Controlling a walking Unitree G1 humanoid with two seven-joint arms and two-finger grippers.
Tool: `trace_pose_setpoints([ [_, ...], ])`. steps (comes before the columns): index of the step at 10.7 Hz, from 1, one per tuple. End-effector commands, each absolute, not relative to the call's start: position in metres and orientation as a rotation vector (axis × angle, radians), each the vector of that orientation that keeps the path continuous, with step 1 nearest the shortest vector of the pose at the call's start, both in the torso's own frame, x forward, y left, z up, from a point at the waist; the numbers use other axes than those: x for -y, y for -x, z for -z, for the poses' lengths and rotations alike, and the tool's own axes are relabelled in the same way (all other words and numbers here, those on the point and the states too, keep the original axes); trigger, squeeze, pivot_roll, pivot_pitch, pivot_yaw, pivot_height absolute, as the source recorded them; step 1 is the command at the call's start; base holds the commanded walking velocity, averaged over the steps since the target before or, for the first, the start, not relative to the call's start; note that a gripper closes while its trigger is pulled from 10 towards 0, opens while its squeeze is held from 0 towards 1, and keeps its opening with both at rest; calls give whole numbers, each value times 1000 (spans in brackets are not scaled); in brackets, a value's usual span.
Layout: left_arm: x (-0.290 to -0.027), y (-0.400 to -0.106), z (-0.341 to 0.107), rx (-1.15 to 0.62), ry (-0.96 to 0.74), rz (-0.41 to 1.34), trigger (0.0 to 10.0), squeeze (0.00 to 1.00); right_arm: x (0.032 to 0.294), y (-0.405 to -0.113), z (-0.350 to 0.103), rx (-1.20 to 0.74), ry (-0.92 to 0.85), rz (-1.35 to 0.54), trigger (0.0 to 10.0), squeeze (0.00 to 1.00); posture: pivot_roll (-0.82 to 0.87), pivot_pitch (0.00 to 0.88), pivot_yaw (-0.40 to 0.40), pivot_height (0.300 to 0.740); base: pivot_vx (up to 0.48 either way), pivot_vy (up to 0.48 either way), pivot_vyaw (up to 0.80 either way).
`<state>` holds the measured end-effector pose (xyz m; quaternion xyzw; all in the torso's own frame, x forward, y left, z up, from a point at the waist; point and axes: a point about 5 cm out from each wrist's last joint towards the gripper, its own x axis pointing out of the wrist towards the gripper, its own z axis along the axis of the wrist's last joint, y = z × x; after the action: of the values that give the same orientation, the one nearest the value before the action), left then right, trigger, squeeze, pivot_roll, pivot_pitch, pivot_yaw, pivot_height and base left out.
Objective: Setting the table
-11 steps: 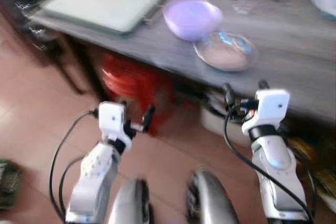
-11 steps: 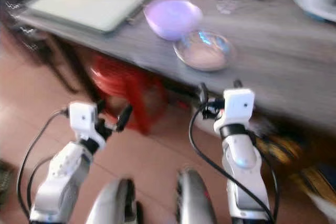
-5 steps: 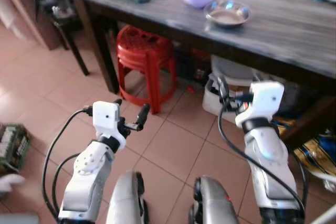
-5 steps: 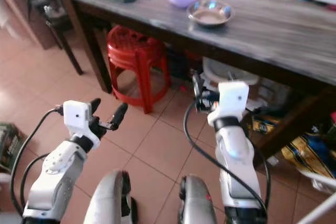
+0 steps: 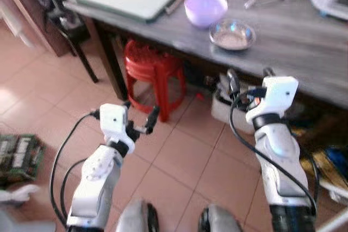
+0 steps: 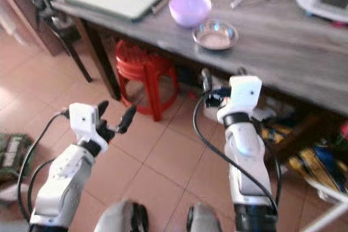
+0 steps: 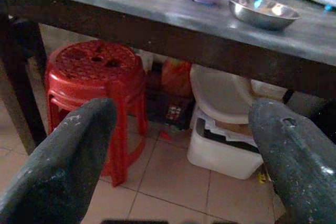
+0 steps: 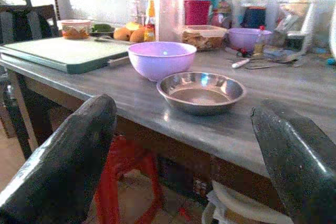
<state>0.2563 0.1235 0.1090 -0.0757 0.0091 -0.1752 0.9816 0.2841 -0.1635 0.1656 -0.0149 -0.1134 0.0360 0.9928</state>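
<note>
Approach step: left gripper (image 5: pixel 140 119) and right gripper (image 8: pixel 184 145), both wide and empty, must next reach the steel bowl (image 6: pixel 215 34) on the table (image 6: pixel 304 74).

head views downward, wrist views toward table (image 8: pixel 157 114)

Purple bowl (image 6: pixel 190 8) beside steel bowl (image 6: pixel 215 34) on grey table (image 6: pixel 283 52)

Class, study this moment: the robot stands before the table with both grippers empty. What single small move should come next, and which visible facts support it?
Probably ease the right gripper forward toward the steel bowl. Both grippers are open and hold nothing; the right one sits above tabletop height, short of that bowl, which lies just beside the purple bowl. The left gripper hangs lower, out over the floor near the red stool.
</note>
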Motion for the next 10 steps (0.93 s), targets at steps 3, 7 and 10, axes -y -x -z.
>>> trace_pose_setpoints([
  [3, -122, -261, -104, -44, 140, 352, 10000, 0, 165, -293, -163, 211, 20, -81, 10000, 0, -36, 90, 55, 740, 0, 0, 0],
  [7, -123, -261, -110, -23, 171, 317, 10000, 0, 176, -286, -159, 186, 56, 22, 10000, 0, -46, 114, 46, 740, -157, 0, 0],
  [10, -124, -268, -113, -12, 167, 323, 10000, 0, 179, -283, -156, 172, 64, 25, 10000, 0, -53, 124, 46, 740, -376, 0, 0],
])
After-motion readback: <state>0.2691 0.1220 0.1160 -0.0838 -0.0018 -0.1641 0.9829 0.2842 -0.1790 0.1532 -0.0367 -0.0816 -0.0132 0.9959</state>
